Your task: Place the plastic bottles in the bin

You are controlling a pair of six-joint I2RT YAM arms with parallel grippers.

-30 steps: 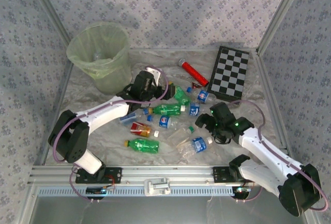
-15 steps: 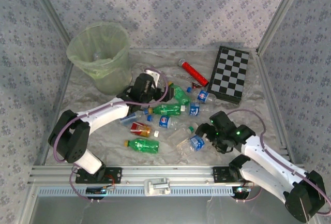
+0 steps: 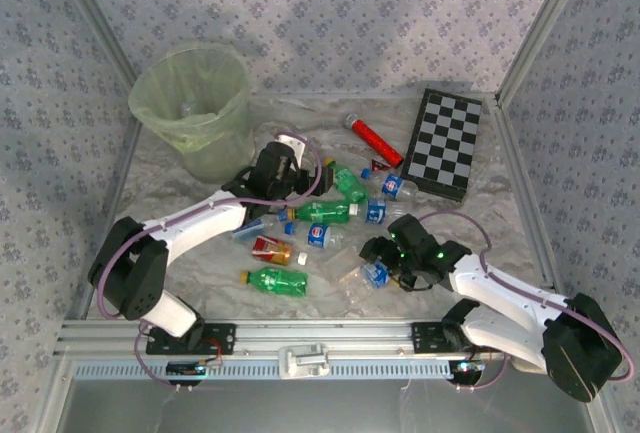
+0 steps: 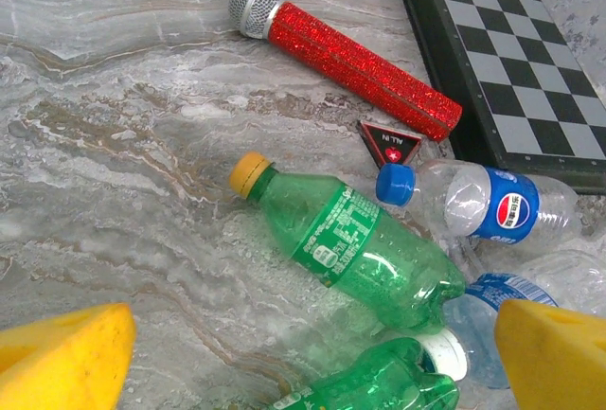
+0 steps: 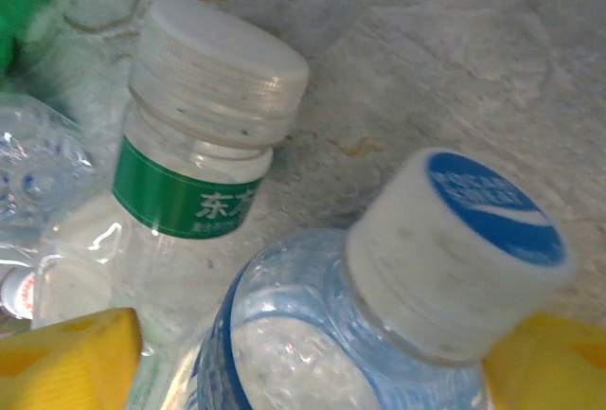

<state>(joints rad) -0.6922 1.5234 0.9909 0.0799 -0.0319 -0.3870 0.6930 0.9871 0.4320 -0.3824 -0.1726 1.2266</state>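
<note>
Right arm (image 3: 500, 293) has swung inward; we are finding the right gripper (image 5: 303, 363) straddling a clear plastic bottle w/ blue label, blue-white cap (image 5: 360, 334), lying near-centre on the table (image 3: 500, 223), jaws apart, nothing clamped yet. Left gripper (image 4: 308, 358) is hanging wide open, empty, over a green orange-capped bottle (image 4: 365, 249). Grasp step in hand, we are judging; next: close, lift, carry to the pale-green translucent bin (image 3: 215, 143) far-left.

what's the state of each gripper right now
left gripper: open, holding nothing
right gripper: either side of the blue-topped bottle, not gripping yet
</note>
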